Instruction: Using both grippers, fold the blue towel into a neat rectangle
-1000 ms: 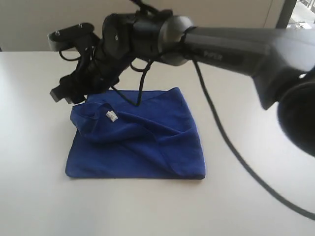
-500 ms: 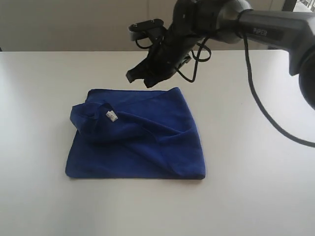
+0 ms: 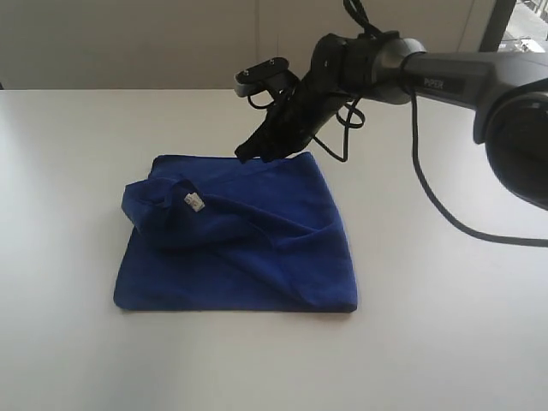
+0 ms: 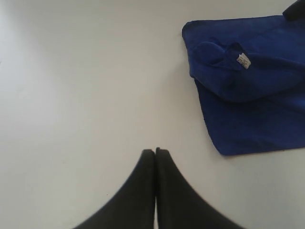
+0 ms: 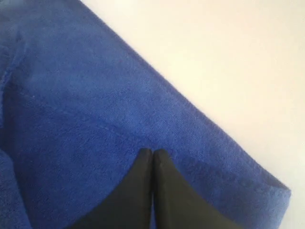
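Observation:
The blue towel (image 3: 257, 248) lies folded on the white table, with its far-left corner bunched up in a lump and the white tag (image 3: 194, 203) facing up. My right gripper (image 3: 249, 154) hangs at the towel's far edge, jaws shut with nothing between them. In the right wrist view the right gripper (image 5: 153, 151) sits just over the blue towel (image 5: 95, 95) near its hemmed edge. The left gripper (image 4: 155, 150) is shut above bare table, well off to one side of the blue towel (image 4: 252, 114) and its tag (image 4: 243, 60). The exterior view does not show the left gripper.
The white table (image 3: 77, 128) stretches around the towel on all sides. The right arm (image 3: 445, 73), with its looping black cable (image 3: 428, 188), reaches in from the right above the table.
The right gripper left the bunched left corner, swung right and back across the towel, then came down to its far edge. The towel has not moved.

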Controlling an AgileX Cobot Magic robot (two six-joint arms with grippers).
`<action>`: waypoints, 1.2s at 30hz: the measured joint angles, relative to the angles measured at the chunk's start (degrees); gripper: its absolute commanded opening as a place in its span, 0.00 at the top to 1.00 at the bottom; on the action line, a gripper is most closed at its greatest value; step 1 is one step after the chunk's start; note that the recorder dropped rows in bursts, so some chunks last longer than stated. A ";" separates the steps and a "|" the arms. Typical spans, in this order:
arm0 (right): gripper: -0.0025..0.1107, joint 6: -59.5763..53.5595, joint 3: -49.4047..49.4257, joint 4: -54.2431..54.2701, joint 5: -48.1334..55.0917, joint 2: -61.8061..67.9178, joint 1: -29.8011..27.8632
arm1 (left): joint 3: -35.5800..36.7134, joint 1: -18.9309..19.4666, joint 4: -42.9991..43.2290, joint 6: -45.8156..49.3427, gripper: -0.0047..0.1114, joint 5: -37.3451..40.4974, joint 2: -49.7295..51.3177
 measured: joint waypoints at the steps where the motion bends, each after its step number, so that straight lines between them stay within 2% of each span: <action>1: 0.98 0.00 0.00 -0.10 -0.56 0.13 0.00 | 0.00 0.00 0.00 0.00 0.96 0.00 0.00; 22: 0.98 -0.10 0.00 -0.85 0.09 3.17 -5.09 | 0.00 0.00 0.00 0.00 0.96 0.00 0.00; 36: 0.98 -0.10 0.00 -0.96 0.09 3.31 -5.46 | 0.00 0.00 0.00 0.00 0.96 0.00 0.00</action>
